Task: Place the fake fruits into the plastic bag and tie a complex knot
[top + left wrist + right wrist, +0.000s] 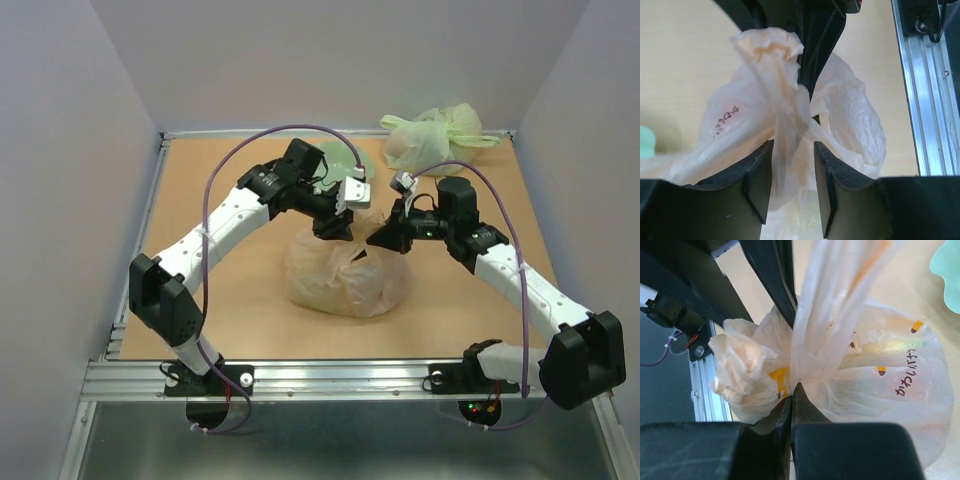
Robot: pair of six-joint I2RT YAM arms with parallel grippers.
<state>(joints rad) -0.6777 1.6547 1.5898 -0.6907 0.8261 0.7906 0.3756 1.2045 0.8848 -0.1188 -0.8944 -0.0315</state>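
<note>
Plastic bag (345, 275): sits mid-table, bulging, its top gathered up into a neck right under both grippers.
Fake fruits (890, 346): inside the bag, showing only as pale yellow through the film; which fruit is which, I cannot tell.
Handle strands: they rise from the neck as long twisted ribbons. Their long axis runs up and away from the bag's body, straight through the space where the two grippers meet.
Right gripper (794, 386): jaws pressed together on the neck of the bag, pinching it just where the strands leave the body. That is a firm hold.
Left gripper (792, 167): fingers (827, 172) standing apart, with one strand running loosely up between them. It straddles the strand and does not clamp it.
Key relation: the loose strand lies dead ahead of the left gripper, in line with its gap, and the right one anchors the neck beside it.
Nearer arm: both are on top of the bag, but the left sits on the free strand.
Judgement: fruits are loaded and the knot is in progress. The next move looks like a re-grip and pull by the left against the right's anchor.
Risk: thin film could slip or tear.
Pale green knotted bag (435, 135): far right corner, well apart.
</note>
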